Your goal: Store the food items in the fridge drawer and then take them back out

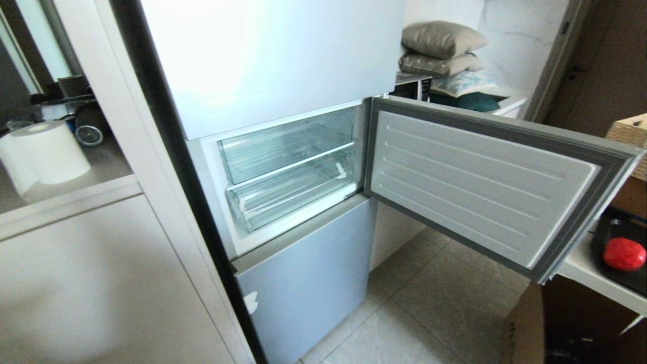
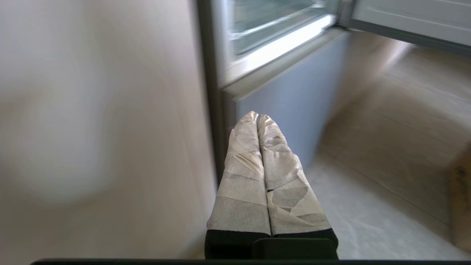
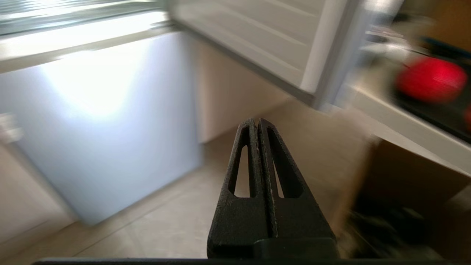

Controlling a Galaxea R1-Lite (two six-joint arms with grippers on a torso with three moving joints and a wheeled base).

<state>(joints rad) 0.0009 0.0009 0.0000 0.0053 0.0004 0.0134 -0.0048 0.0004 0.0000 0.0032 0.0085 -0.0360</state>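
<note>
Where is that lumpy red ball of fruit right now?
In the head view the lumpy red fruit-like ball lies on a black tray on a white shelf at far right, beyond the open fridge door, not in the fridge.

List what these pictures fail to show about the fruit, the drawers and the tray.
- Food item: head view's right edge cuts the black tray, so further fruit is unknown; it is blurred in the right wrist view.
- Fridge drawer: glare hides any contents.
- Both grippers: outside the head view.
</note>
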